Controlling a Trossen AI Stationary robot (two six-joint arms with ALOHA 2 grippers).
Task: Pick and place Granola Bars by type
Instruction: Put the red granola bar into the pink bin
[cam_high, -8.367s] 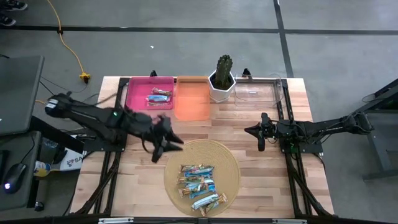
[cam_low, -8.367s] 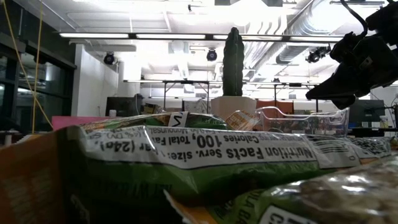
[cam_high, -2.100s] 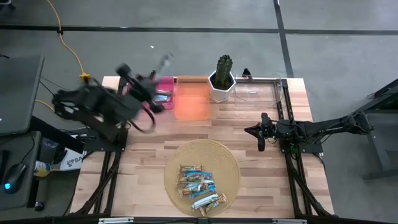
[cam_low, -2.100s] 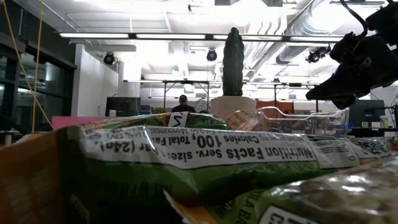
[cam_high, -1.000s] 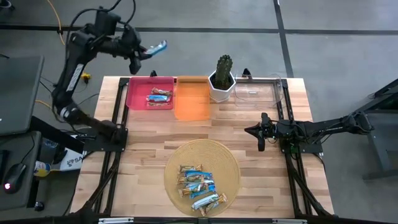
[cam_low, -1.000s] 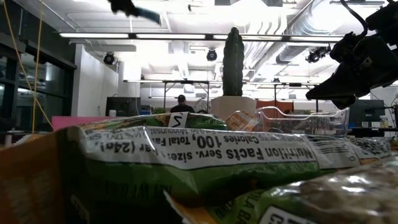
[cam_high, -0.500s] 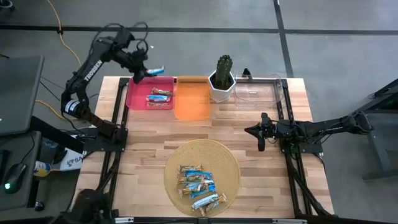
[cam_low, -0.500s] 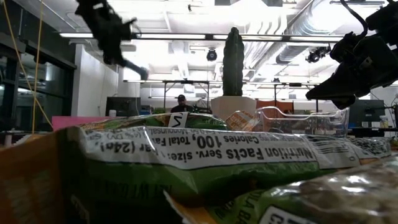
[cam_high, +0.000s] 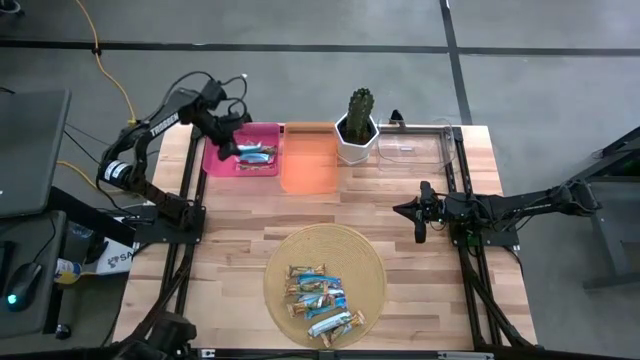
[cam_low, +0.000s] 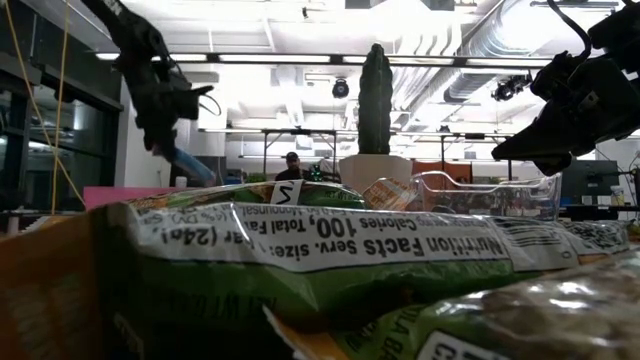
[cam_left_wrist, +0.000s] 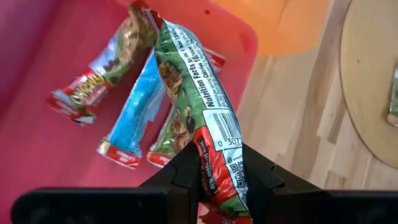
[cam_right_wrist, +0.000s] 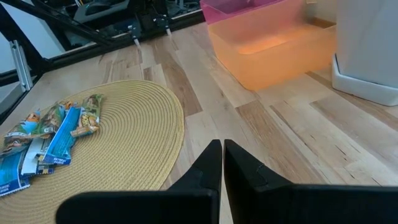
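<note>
Held bar (cam_left_wrist: 198, 93), green and red wrapper with a nutrition panel, pinched at one end by left gripper (cam_left_wrist: 219, 167), hanging over pink bin (cam_high: 215, 150) at the worktop's (cam_high: 240, 230) far left. Below it in that bin, three more bars (cam_left_wrist: 124, 93): one red-ended, one blue, a third mostly hidden under the held one. Pile of remaining bars (cam_high: 320, 298), blue-and-white mostly, lay on round woven mat (cam_high: 372, 262) near the front edge, well apart from the bins. Looked unsorted, though individual wrappers hard to tell from above. Beside the pink bin, orange bin (cam_high: 308, 160), touching or nearly so; next along, cactus (cam_high: 359, 108) in white pot (cam_high: 356, 145), then clear bin (cam_high: 420, 145) toward the far right. Right gripper (cam_right_wrist: 222, 155) pressed together on nothing, hovering low over bare worktop right of the mat, pointing toward the orange bin.
</note>
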